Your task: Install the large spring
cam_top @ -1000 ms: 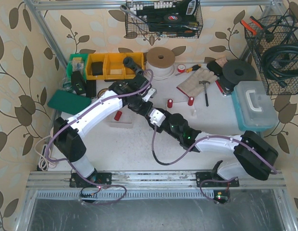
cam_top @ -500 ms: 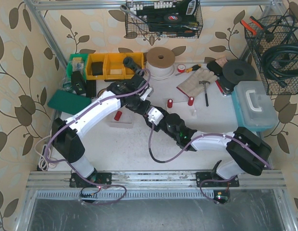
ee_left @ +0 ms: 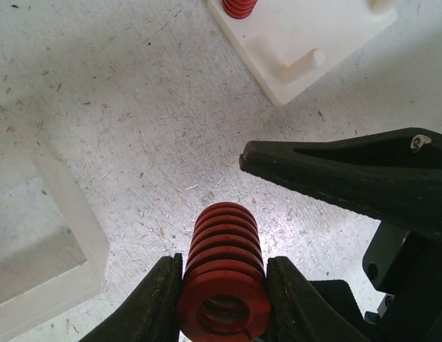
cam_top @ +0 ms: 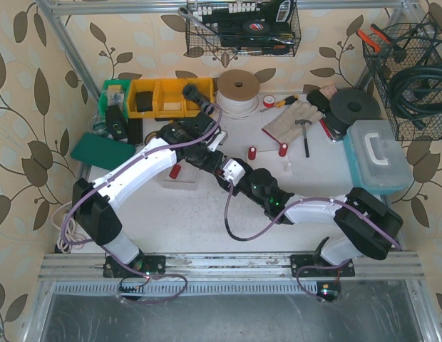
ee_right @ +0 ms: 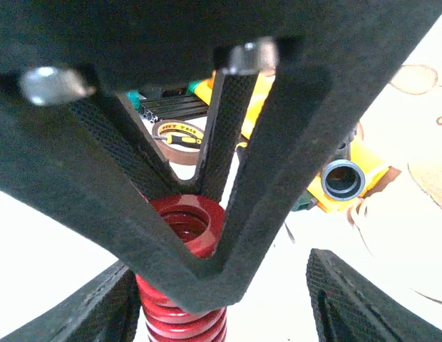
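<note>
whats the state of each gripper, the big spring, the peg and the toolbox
left gripper, shut on the large spring
large spring, held by its end coils, not on a peg yet
right gripper, open, a finger either side of the spring
peg, bare
toolbox, lid shut

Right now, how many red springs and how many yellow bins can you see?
red springs: 4
yellow bins: 3
Total: 7
</note>
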Motion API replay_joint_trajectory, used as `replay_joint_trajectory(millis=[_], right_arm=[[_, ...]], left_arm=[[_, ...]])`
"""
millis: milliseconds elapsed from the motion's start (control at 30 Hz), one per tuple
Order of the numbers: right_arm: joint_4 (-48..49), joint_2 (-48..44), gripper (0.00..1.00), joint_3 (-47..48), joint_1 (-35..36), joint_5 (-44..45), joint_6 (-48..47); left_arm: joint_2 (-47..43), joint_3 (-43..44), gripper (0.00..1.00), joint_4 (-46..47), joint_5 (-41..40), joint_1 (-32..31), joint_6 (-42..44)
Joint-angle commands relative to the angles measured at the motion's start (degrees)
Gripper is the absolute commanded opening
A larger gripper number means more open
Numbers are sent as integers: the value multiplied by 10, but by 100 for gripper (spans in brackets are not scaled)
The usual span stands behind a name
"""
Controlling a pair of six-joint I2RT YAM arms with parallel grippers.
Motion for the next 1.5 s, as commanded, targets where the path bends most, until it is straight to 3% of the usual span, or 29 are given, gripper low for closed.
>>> replay_joint_trajectory(millis=[0, 500, 567, 700, 767, 900, 1033, 1133, 1267, 1367, 1467], right_arm=[[5, -3, 63, -5, -2, -11, 3], [41, 14, 52, -9, -9, -22, 2], [47, 10, 45, -14, -8, -19, -1], [58, 6, 7, -23, -9, -28, -6], [65, 4, 0, -29, -9, -36, -4], [78, 0, 0, -39, -8, -51, 6], [77, -8, 0, -45, -14, -15, 33], [42, -33, 0, -47, -48, -2, 95], [64, -65, 0, -79, -90, 30, 172], [-16, -96, 0, -71, -136, 11, 229], [-1, -97, 0, -88, -171, -3, 258]], left_arm=[[-36, 1, 0, 3, 22, -8, -6], [-42, -5, 0, 11, 48, -8, -14], [-40, -6, 0, 9, 46, -8, -14], [-39, -8, 0, 9, 41, -8, -16], [-39, -6, 11, 12, 37, -8, -20], [-53, 7, 42, 24, 5, -8, -26], [-93, 4, 71, 67, -82, -2, -32], [-145, -32, 76, 115, -137, 13, -39], [-217, -124, 79, 188, -206, 33, -44], [-269, -208, 79, 252, -214, 40, -42], [-298, -289, 80, 302, -201, 41, -35]])
